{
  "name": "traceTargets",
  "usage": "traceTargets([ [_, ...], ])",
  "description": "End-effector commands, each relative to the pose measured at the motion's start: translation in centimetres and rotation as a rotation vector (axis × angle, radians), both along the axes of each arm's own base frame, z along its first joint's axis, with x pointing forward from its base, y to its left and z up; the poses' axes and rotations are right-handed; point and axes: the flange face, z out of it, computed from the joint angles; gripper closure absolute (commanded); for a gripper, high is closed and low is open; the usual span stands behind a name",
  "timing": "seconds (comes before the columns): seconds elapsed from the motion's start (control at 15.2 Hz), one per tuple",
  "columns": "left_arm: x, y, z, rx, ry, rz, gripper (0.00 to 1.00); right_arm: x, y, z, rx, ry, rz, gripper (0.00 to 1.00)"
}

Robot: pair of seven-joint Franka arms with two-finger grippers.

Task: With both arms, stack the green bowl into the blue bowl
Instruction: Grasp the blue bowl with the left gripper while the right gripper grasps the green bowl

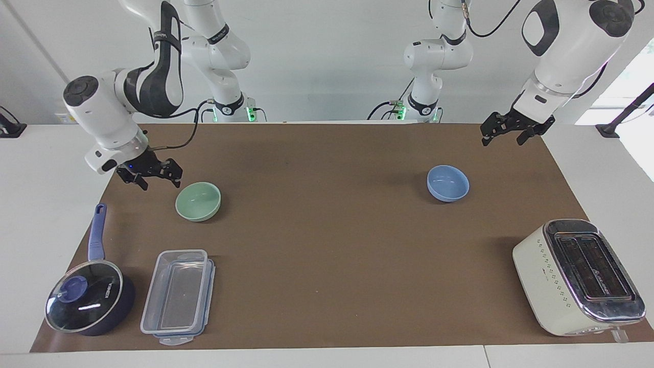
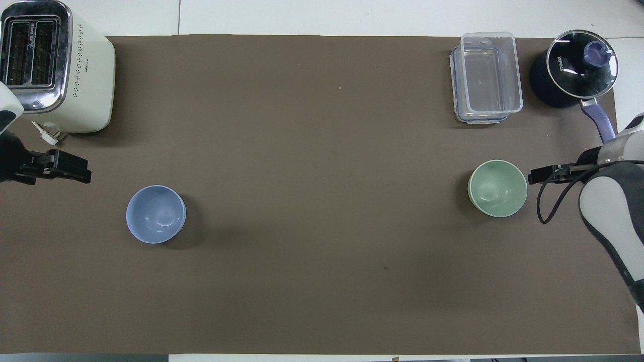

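The green bowl (image 1: 198,201) stands upright on the brown mat toward the right arm's end; it also shows in the overhead view (image 2: 497,188). The blue bowl (image 1: 448,183) stands upright toward the left arm's end, also in the overhead view (image 2: 156,214). Both bowls are empty. My right gripper (image 1: 159,181) is open and low, just beside the green bowl's rim and not touching it; its tip shows in the overhead view (image 2: 537,176). My left gripper (image 1: 503,139) is open and raised over the mat's left side, well apart from the blue bowl, and shows in the overhead view (image 2: 80,175).
A cream toaster (image 1: 577,276) stands at the left arm's end, farther from the robots than the blue bowl. A clear lidded container (image 1: 176,294) and a dark blue saucepan with a glass lid (image 1: 87,296) stand farther out than the green bowl. The saucepan's handle (image 1: 96,232) points toward my right gripper.
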Motion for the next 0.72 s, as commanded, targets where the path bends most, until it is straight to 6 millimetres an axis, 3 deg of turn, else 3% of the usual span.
traceTargets([
  [0.0,-2.1,0.6,-4.6,0.005,-0.009,-0.036,0.00,-0.9,0.3,-1.3,0.006,-0.037,0.022,0.12],
  [0.07,-2.1,0.7,-6.0,0.004,-0.005,-0.057,0.00,-1.1,0.6,-1.6,0.006,-0.034,0.026,0.19],
  [0.2,-2.1,0.9,-9.9,-0.002,-0.005,-0.096,0.00,-1.5,0.7,-2.2,-0.002,-0.064,0.030,0.20],
  [0.46,-1.6,2.2,-15.2,-0.008,-0.021,-0.115,0.00,-2.0,0.6,-4.3,-0.003,-0.046,0.040,0.23],
  [0.52,-1.9,2.5,-16.5,-0.010,-0.031,-0.127,0.00,-2.0,0.7,-4.3,-0.001,-0.037,0.048,0.28],
  [0.59,-2.3,3.0,-17.4,-0.010,-0.043,-0.125,0.00,-1.9,0.7,-4.2,-0.001,-0.037,0.050,0.40],
  [0.66,-2.4,3.3,-17.8,-0.010,-0.049,-0.125,0.00,-1.9,0.7,-4.2,-0.001,-0.037,0.052,0.60],
])
